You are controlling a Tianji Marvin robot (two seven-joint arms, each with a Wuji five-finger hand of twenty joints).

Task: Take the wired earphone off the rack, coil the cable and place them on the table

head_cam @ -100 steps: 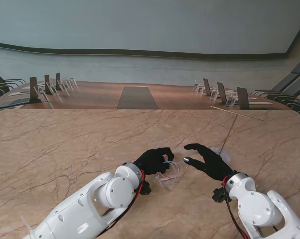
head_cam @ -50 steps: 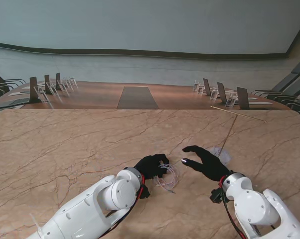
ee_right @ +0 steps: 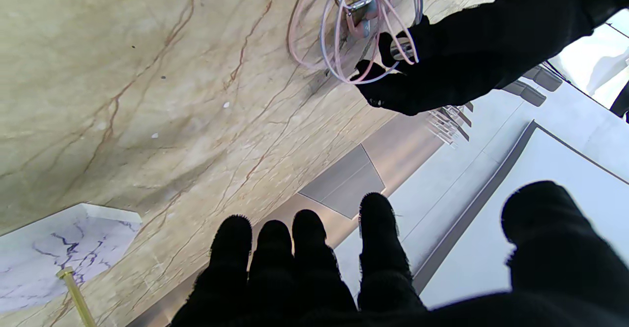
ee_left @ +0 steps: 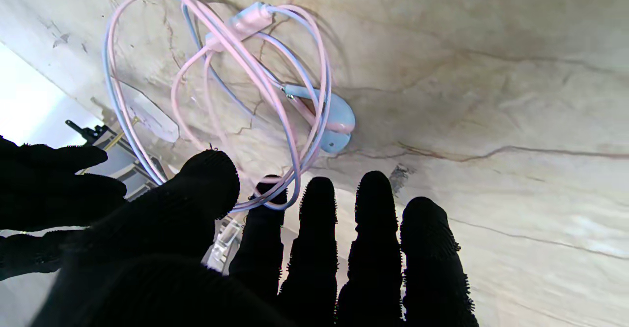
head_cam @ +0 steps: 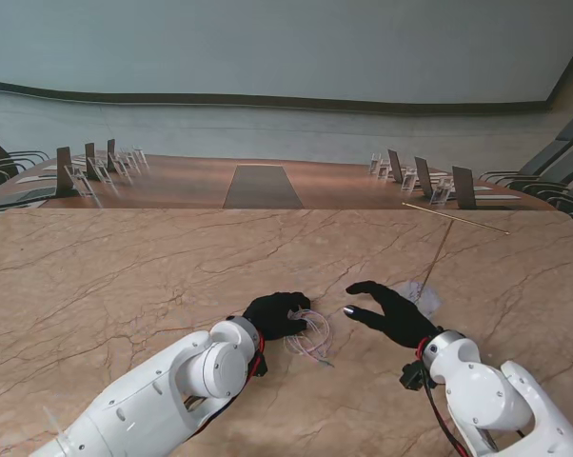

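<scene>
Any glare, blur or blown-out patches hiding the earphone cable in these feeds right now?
Stand view: evenly lit, but the coiled cable is small and faint. Left wrist view: the cable and earbuds are sharp, with a blown-out white patch at one edge. Right wrist view: glare near the coil, which stays readable.

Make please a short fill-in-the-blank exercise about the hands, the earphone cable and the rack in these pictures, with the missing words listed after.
1. The coiled earphone cable lies on the ____ table.
2. The hand nearest the coil is the robot's ____ hand.
3. The right hand holds nothing; its fingers are ____.
4. The rack base with its gold rod stands on the robot's ____ side.

Missing words: marble; left; apart; right
</scene>
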